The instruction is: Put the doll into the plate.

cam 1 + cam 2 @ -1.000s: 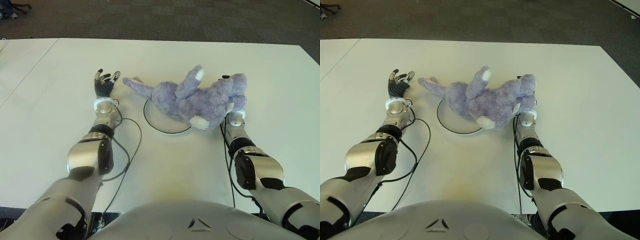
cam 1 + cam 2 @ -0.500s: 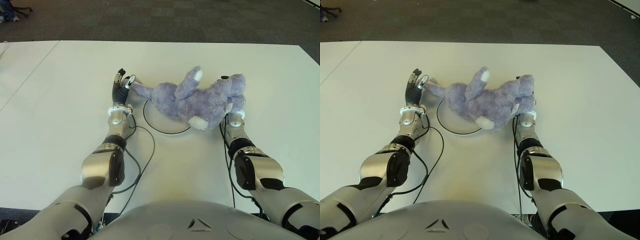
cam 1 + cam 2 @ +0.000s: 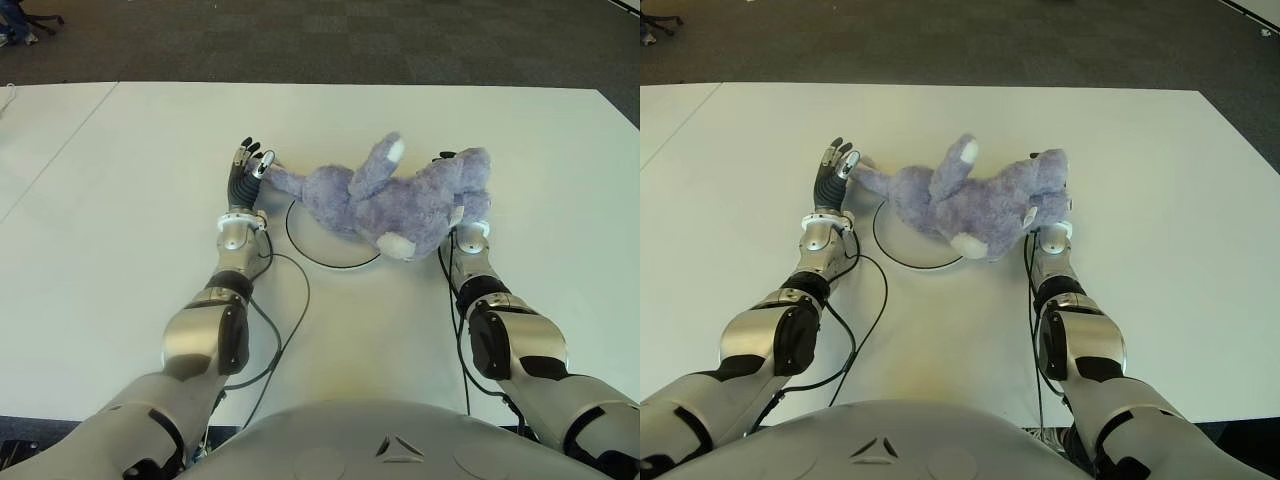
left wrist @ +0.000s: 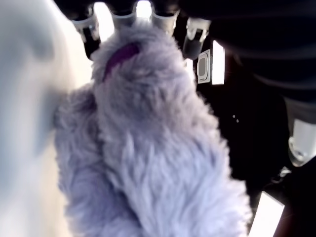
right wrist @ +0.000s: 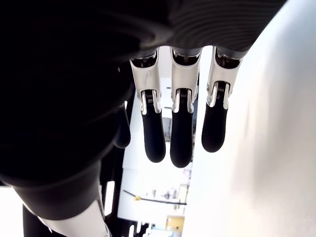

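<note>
Left eye view: fluffy purple doll [image 3: 385, 205] (white paws) on plate [image 3: 318, 252], left robot hand [image 3: 245, 172] spread beside.

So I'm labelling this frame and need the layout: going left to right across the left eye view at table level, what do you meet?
Left hand, touching the doll's limb → purple doll, lying across the plate → right hand, mostly hidden under the doll's right end.
</note>
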Controlling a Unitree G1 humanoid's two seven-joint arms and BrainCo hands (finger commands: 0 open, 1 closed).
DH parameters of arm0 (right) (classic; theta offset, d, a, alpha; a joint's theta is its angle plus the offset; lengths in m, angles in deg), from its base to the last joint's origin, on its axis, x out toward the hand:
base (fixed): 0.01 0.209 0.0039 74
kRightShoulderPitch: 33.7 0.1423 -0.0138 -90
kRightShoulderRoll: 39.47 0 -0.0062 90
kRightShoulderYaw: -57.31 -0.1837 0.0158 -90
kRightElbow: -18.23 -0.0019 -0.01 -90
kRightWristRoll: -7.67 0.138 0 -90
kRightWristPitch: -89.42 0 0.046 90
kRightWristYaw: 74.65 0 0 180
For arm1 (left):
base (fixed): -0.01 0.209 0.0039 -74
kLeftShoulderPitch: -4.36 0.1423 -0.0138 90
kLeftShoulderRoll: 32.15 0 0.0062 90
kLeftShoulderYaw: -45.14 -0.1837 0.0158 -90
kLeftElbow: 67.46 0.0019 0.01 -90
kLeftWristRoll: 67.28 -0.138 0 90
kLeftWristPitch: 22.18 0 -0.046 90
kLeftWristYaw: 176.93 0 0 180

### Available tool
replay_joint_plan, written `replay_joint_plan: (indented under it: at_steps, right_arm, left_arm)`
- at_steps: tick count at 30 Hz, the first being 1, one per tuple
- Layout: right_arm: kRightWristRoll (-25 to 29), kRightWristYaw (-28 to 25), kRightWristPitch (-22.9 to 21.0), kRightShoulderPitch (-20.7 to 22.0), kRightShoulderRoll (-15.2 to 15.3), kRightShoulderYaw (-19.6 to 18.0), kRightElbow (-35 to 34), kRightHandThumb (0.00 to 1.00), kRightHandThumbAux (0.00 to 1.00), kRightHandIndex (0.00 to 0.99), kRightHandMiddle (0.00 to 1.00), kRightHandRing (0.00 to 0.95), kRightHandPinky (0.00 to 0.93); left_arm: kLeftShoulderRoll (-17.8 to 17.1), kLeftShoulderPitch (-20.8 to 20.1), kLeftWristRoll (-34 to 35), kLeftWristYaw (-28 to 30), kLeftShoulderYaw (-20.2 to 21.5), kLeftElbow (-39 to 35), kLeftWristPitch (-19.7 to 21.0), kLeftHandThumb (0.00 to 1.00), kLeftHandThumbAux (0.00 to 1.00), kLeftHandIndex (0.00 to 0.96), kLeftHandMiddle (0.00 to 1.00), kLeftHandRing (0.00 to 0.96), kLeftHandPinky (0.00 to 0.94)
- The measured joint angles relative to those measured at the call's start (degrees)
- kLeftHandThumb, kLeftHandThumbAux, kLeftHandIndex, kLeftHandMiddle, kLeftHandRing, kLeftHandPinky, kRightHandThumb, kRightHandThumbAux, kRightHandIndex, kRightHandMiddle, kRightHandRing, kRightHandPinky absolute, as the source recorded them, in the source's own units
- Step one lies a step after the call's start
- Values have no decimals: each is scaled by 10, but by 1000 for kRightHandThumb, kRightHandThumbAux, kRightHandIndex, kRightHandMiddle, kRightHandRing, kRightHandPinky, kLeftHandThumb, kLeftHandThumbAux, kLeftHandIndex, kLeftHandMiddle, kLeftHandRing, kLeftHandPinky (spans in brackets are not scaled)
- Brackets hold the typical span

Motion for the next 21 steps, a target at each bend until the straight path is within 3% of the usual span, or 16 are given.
replay_joint_plan:
  at_steps: [7, 21]
  right_arm:
    - [3, -3, 0, -1, 0, -4, 0, 166, 840, 288, 354, 388, 408]
    - [3, -3, 3, -1, -1, -6, 0, 171, 838, 290, 360, 392, 411]
  left_arm:
    - [0, 2, -13, -5, -14, 0, -1, 0, 458, 128, 202, 196, 218]
    - [0, 2, -7, -4, -11, -2, 4, 0, 489, 158, 238, 231, 220]
